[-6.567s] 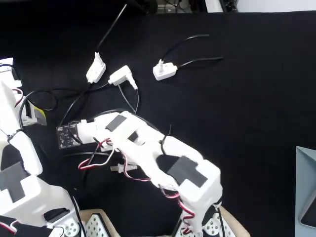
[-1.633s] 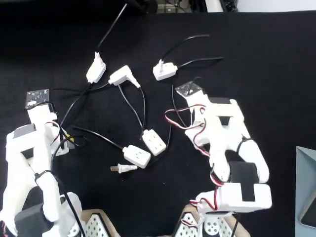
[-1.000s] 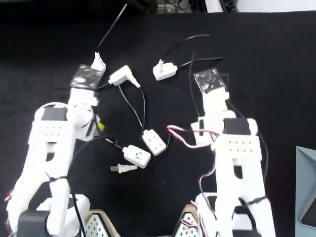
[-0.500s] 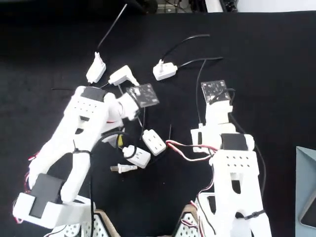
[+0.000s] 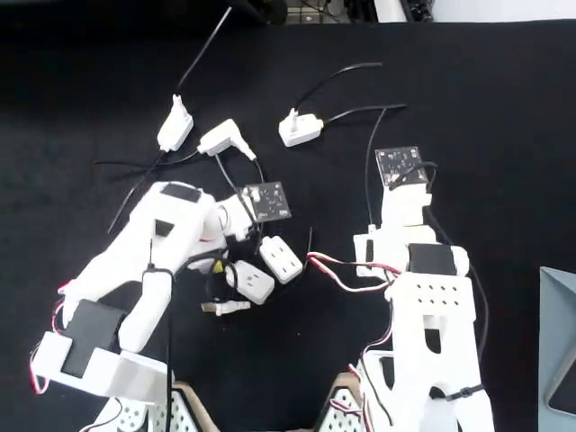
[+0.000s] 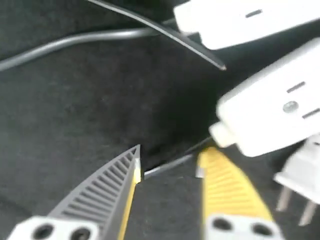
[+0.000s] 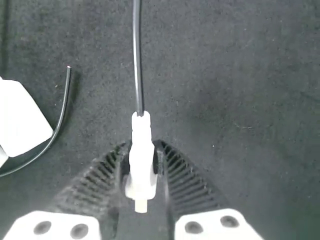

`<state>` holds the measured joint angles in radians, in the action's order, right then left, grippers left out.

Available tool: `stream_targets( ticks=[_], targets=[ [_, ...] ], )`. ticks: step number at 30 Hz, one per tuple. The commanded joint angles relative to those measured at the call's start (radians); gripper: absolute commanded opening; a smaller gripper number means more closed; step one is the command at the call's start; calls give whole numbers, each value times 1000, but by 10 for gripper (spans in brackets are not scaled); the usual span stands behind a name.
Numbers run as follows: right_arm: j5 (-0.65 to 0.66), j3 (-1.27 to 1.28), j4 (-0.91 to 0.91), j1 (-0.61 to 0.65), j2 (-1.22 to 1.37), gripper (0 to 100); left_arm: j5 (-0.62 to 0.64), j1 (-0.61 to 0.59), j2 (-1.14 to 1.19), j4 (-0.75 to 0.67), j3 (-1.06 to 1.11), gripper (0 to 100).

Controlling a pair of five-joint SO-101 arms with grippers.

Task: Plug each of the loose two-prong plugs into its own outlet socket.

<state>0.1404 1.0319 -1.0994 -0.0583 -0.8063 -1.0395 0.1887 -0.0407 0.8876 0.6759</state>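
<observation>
The right end effector (image 7: 141, 150) is clamped on a white plug (image 7: 141, 170), and its cord (image 7: 137, 55) is laid out straight over the black surface (image 7: 240, 75). The left end effector (image 6: 170, 161) is held apart, low over the surface, with a thin cord (image 6: 167, 166) seen between its fingers. A socket (image 6: 272, 117) is found just beside it, a second socket (image 6: 235, 20) is found near, and a loose plug (image 5: 225, 307) is laid close by.

Two arms (image 5: 135, 270) (image 5: 432, 297), two outlet sockets (image 5: 283, 257) (image 5: 251, 282), two small plugs (image 5: 225, 307) (image 7: 141, 160), three other white cord fittings (image 5: 174, 128) (image 5: 221, 139) (image 5: 300, 129).
</observation>
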Motion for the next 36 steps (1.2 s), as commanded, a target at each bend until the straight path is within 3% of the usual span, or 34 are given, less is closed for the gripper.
stream_targets(
  ticks=[1,4,8,13,18,21,24,30,36],
  targets=[
    [-9,-5,12,-17,-18,12,-6,-19,-9,-46,30,35],
    [-9,-5,12,-17,-18,12,-3,-41,-11,-8,45,28],
    [-9,-5,9,-15,-18,12,-2,-94,-40,146,-4,27],
    [-9,-5,9,-14,-19,12,37,-202,-235,350,-58,27],
    [-9,-5,8,-11,-19,12,81,-285,-391,465,-28,27],
    [-9,-5,8,-11,-18,12,101,-308,-394,468,42,28],
    [-9,-5,8,-9,-18,12,192,-355,-405,381,91,34],
    [-9,-5,8,-9,-18,12,295,-392,-420,292,90,280],
    [-9,-5,6,-9,-18,12,353,-344,-563,236,101,302]
  ],
)
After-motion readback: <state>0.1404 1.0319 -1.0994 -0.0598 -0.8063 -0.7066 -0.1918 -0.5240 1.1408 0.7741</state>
